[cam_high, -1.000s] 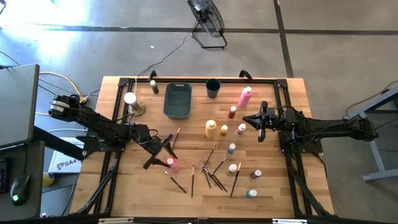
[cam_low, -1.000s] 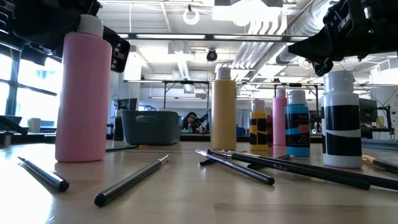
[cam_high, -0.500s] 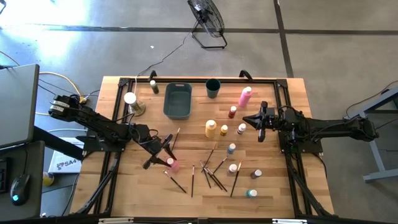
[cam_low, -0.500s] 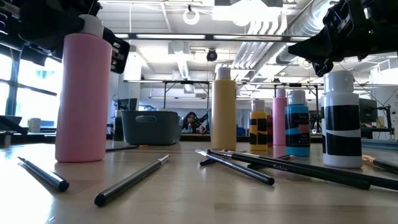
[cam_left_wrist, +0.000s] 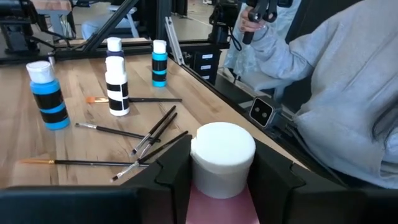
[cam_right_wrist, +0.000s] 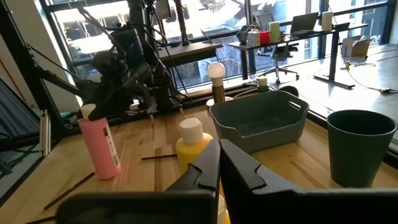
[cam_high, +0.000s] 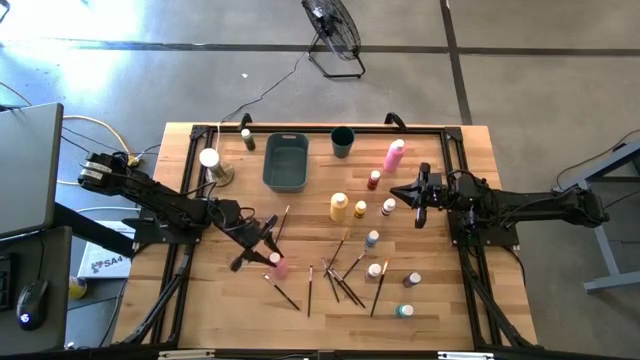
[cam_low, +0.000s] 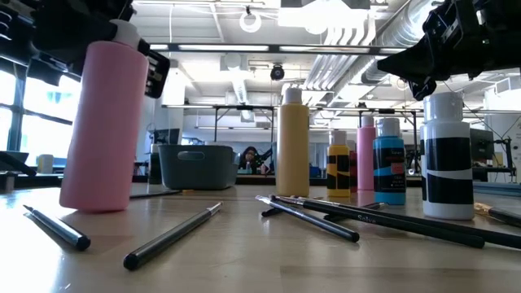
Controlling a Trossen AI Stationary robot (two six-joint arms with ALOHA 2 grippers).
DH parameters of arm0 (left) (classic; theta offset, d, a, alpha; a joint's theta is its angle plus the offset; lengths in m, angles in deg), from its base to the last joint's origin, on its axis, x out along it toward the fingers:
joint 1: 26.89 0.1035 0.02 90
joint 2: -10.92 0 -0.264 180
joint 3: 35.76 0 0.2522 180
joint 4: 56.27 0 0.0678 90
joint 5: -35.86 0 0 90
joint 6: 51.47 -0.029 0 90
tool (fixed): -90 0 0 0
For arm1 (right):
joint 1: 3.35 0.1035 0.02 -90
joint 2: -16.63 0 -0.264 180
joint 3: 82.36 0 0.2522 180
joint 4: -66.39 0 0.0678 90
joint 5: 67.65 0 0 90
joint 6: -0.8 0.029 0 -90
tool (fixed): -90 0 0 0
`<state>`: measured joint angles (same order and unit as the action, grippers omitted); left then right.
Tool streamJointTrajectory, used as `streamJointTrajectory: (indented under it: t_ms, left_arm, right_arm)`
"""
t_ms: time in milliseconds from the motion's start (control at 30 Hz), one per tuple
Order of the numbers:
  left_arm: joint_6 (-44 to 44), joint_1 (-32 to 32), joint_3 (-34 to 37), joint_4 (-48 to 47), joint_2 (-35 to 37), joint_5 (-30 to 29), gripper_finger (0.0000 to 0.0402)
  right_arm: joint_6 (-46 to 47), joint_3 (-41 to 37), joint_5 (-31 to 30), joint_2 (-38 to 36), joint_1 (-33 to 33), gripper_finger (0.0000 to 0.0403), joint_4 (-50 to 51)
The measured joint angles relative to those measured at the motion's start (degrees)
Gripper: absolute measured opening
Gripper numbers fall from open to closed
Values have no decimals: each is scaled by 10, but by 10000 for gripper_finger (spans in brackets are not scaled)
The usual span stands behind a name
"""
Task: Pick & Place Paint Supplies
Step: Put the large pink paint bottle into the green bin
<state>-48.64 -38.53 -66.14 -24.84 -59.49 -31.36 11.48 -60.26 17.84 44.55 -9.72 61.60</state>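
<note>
A tall pink squeeze bottle [cam_low: 102,130] with a white cap stands tilted near the table's front left [cam_high: 278,266]. My left gripper [cam_left_wrist: 222,177] is shut on its top. My right gripper [cam_high: 392,192] hangs shut above the table's right half, holding nothing; its closed fingers [cam_right_wrist: 219,163] point toward the left arm. A tall yellow bottle [cam_high: 338,206], a second pink bottle [cam_high: 394,155], small white-capped paint bottles [cam_high: 373,239] and dark-handled brushes [cam_high: 340,275] are on the wood. My left gripper pinches the pink bottle's white cap [cam_left_wrist: 222,152] between its two fingers [cam_left_wrist: 177,177], one on each side. The fingers come in nearly level from the table's left. The bottle leans with its cap toward the table's right, and its base [cam_low: 94,205] is down at the table.
A grey bin [cam_high: 285,160] and a dark green cup [cam_high: 342,141] stand at the back. A white knob on a round tan base [cam_high: 212,165] is at the back left. A person in a grey hooded top [cam_left_wrist: 348,93] stands past the table's edge.
The pink bottle stood upright and now leans. Its base has swung toward the table's left while its cap stays in place between my left gripper's fingers. Neither arm has travelled.
</note>
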Motion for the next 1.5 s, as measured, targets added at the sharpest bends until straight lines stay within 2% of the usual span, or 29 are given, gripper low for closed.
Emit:
streamJointTrajectory:
  t_ms: [400, 867, 1267, 1500]
  left_arm:
    - [7, 0, 0, 2, 0, 2, 126]
    - [21, 0, 1, 9, 6, -60, 127]
    - [75, 0, 1, 8, 45, -184, 127]
    - [82, 0, -2, -5, 68, -229, 127]
  right_arm:
    - [0, 0, 0, 0, 0, 3, 0]
    - [0, 0, 0, 0, 0, 3, 0]
    - [0, 0, 2, 0, 0, 3, 0]
    - [-16, 0, 2, 0, 0, 3, 0]
